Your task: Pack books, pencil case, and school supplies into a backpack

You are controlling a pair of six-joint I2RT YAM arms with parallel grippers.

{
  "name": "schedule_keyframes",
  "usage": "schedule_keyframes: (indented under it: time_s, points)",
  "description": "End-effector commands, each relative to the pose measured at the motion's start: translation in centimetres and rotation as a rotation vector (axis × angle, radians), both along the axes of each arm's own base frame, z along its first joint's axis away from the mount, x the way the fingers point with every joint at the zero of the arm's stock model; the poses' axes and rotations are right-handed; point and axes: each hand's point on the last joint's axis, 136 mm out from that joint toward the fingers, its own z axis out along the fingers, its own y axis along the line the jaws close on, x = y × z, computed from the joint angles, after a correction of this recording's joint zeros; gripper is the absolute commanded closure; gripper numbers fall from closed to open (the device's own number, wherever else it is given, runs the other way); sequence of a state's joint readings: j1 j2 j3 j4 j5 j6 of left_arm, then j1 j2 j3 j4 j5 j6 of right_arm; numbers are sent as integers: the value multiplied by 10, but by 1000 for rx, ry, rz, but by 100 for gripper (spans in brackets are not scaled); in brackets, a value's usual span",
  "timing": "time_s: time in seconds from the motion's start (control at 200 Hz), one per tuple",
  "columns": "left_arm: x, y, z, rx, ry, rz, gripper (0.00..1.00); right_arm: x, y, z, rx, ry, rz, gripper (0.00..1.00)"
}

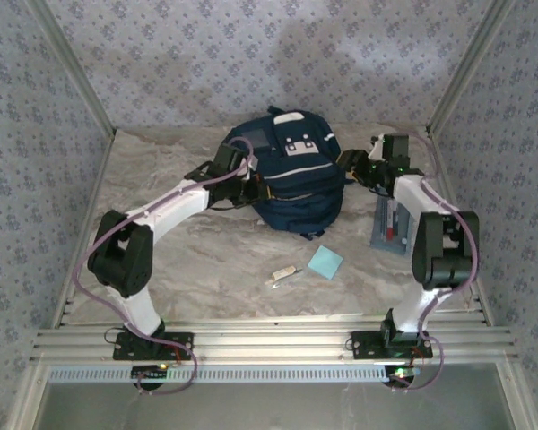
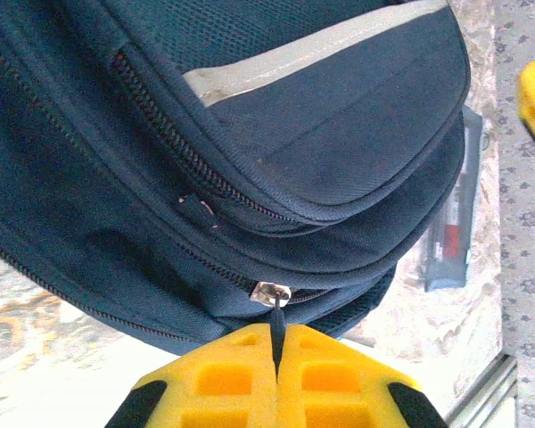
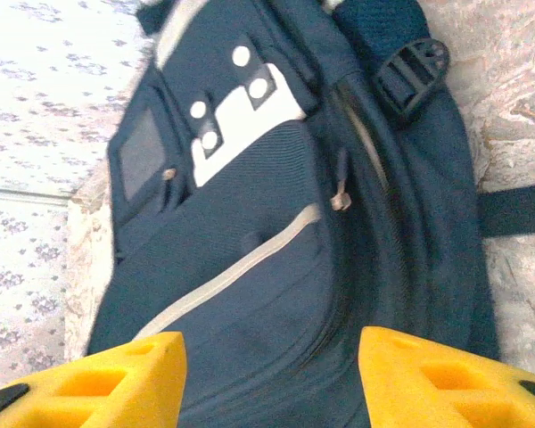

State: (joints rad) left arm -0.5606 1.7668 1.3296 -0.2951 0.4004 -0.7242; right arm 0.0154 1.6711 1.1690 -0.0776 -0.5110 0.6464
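Yellow pads (image 2: 223,383) of the left claw (image 2: 276,361) are pressed together on the dark zipper pull (image 2: 275,323). The metal slider (image 2: 270,292) sits just beyond their tips on a side seam of the backpack (image 1: 291,179). That bag lies flat at the far middle of the table (image 1: 206,260), its zips closed as far as I can judge. The right claw (image 3: 272,379) stands open at the bag's other side, fingers spread with nothing between them; whether they touch the fabric cannot be told.

The step in hand looks like opening the main compartment. To do it well, the left claw should draw the pull along the line of the teeth, following the curve of the seam rather than tugging outward (a sideways pull would likely drag the whole bag, or slip the thin tab out of the pads). The soft bag will probably slide on the smooth table, so the right claw would do best to close on a fold or strap and hold against the pull.

The grey pencil case (image 1: 391,224) lies by the right edge. The light-blue pad (image 1: 325,262) and white stick (image 1: 283,275) lie toward the near edge, apart from the bag.
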Motion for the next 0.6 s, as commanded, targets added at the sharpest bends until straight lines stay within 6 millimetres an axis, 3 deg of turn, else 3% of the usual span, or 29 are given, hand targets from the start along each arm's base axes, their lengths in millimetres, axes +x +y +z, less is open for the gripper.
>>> schedule_keyframes:
  time_s: [0.0,0.1,0.195,0.32,0.47,0.595]
  points:
    - [16,-41,42,-153,-82,-13,100,-35,5,7,9,29,-60,40]
    - [20,-59,53,-206,-96,-17,100,-60,21,3,31,55,-77,34]
    - [16,-74,62,-241,-108,-33,100,-70,39,0,73,56,-94,24]
    - [5,-88,72,-265,-122,-59,100,-67,58,-9,121,61,-118,20]
    - [1,-92,76,-245,-156,-55,100,-60,78,-22,209,97,-109,20]
    - [-2,-97,78,-264,-155,-73,100,-53,81,-40,205,123,-142,21]
